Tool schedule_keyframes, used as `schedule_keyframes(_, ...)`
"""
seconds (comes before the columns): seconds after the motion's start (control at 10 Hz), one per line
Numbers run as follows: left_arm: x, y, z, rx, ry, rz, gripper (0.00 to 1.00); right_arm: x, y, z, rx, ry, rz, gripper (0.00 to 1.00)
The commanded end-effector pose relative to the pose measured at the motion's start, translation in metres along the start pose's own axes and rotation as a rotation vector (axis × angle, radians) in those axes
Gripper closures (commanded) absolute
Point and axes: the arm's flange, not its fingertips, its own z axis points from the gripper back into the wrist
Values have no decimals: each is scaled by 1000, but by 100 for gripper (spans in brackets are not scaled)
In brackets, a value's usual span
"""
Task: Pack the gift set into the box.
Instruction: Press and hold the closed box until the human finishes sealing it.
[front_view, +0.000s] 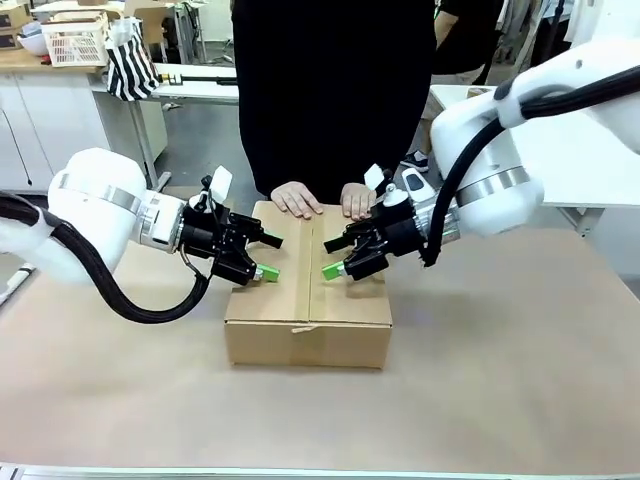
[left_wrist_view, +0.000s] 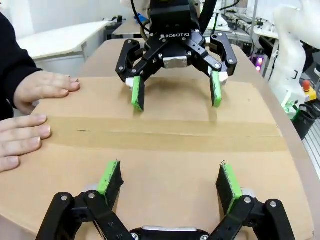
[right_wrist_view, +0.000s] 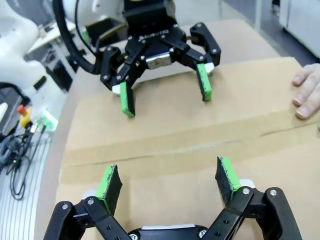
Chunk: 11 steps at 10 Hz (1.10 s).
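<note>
The brown cardboard box (front_view: 308, 300) stands mid-table with its flaps down and tan tape (left_wrist_view: 165, 134) along the top seam. The gift set is out of view. My left gripper (front_view: 268, 257) hovers open just over the box's left half, pointing at my right gripper (front_view: 333, 257), which is open over the right half. The left wrist view shows its own gripper (left_wrist_view: 170, 175) low over the lid, facing the right gripper (left_wrist_view: 175, 92). In the right wrist view its own gripper (right_wrist_view: 167, 177) faces the left gripper (right_wrist_view: 165, 95). Neither holds anything.
A person in black stands at the far side, both hands (front_view: 297, 199) (front_view: 357, 199) flat on the box's far edge. A white lattice basket (front_view: 75, 40) and a striped bag (front_view: 130, 65) sit on a counter at the back left. Brown paper covers the table (front_view: 500, 380).
</note>
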Motion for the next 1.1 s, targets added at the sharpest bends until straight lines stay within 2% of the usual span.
schedule_keyframes(0.0, -6, 5, -7, -1, -22, 39, 0, -14, -3, 11, 28, 15, 68, 0)
schedule_keyframes(0.3, -11, 6, -11, -3, -7, 59, 0, -31, -1, 1, 136, 9, 164, 0)
schedule_keyframes(0.4, -11, 6, -11, -4, -1, 57, 0, -31, -1, -1, 132, -3, 176, 0)
schedule_keyframes(0.6, -10, 5, -12, -16, 27, 36, 0, -34, 0, -6, 104, 7, 177, 0)
schedule_keyframes(0.8, -10, 3, -15, -56, 38, -8, 0, -41, -5, -4, -3, 36, 97, 0)
schedule_keyframes(1.0, -10, 1, -17, -80, 33, -33, 0, -39, -8, 2, -57, 8, 80, 0)
